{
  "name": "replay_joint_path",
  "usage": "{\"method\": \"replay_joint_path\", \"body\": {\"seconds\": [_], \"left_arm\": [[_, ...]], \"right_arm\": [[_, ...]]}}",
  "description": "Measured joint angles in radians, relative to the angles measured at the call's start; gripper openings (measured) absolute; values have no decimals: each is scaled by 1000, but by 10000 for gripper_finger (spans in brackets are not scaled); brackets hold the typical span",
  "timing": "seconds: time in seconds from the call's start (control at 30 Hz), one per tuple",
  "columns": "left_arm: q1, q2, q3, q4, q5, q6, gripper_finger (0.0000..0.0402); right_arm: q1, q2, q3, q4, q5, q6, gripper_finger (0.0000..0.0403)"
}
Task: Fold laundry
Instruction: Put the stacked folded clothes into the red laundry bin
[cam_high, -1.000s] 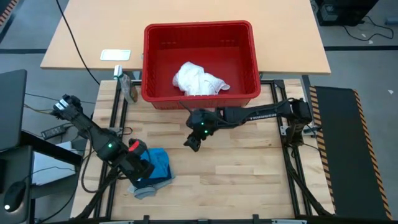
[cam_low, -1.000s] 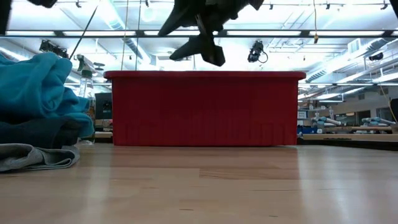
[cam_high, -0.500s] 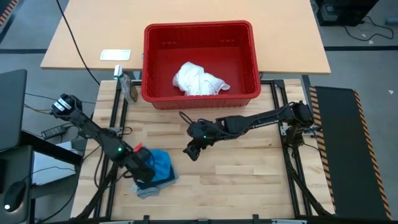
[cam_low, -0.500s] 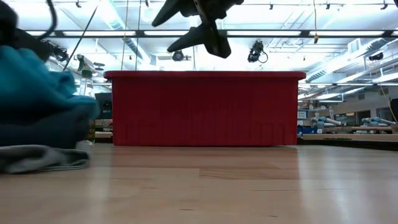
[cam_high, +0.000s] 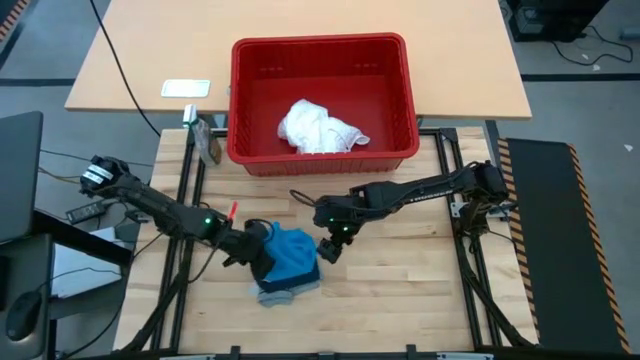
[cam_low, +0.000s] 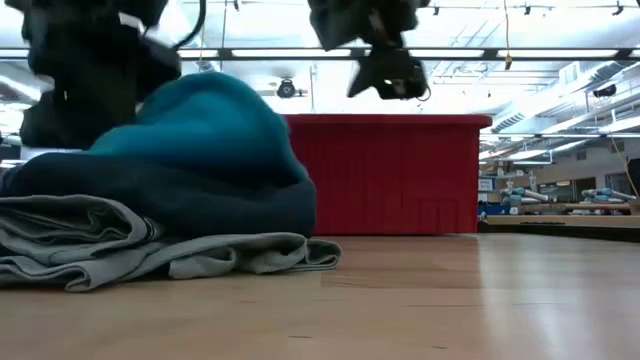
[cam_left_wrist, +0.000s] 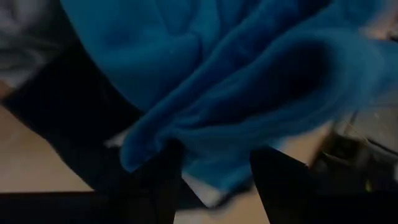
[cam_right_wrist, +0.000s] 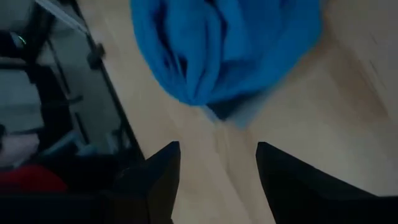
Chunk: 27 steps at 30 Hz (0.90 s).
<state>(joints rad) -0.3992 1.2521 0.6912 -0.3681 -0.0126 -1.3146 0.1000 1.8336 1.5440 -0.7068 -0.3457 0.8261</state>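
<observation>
A stack of laundry lies on the wooden table: a bright blue garment (cam_high: 291, 255) on top, a navy garment (cam_low: 200, 205) under it, and a grey T-shirt (cam_low: 120, 250) at the bottom. My left gripper (cam_high: 256, 247) is at the stack's left side, part open. My right gripper (cam_high: 330, 248) hangs open just right of the stack, above the table, with nothing between its fingers (cam_right_wrist: 158, 174). A white cloth (cam_high: 320, 128) lies crumpled in the red basket (cam_high: 240, 100). My left gripper has the stack's left edge between its two fingers (cam_left_wrist: 165, 183), with a fold of the blue garment (cam_left_wrist: 211, 146) bulging out between them. It comes slanting down from the table's left. The stack rests on the table; how many layers are caught is hidden by the cloth.
The red basket stands at the table's far edge. A spray bottle (cam_high: 208, 143) stands at the far left corner. A beige table (cam_high: 130, 60) with a white card lies beyond. Bare wood (cam_high: 400, 290) stretches to the right of the stack.
My left gripper has gone down and toward the table's right edge, and the whole stack has slid along the table with it toward the middle. My right gripper has drifted toward the near edge and a little to the right.
</observation>
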Motion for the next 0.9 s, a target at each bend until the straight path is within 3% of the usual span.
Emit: {"method": "replay_joint_path", "body": {"seconds": [0.17,0.37,0.67,0.83,0.9], "left_arm": [[3,-58,56,-140,38,26,192],[-7,-123,54,-227,44,-38,214],[-69,-70,53,-298,-34,-50,308],[-64,-5,53,-280,-37,-7,335],[-57,21,53,-261,-37,1,339]], "right_arm": [[-26,-27,0,-48,14,-51,229],[-65,-19,-5,17,49,-77,265],[-67,-20,-238,398,14,78,342],[-63,-19,-408,699,36,194,366],[-59,-20,-456,736,64,232,370]]}}
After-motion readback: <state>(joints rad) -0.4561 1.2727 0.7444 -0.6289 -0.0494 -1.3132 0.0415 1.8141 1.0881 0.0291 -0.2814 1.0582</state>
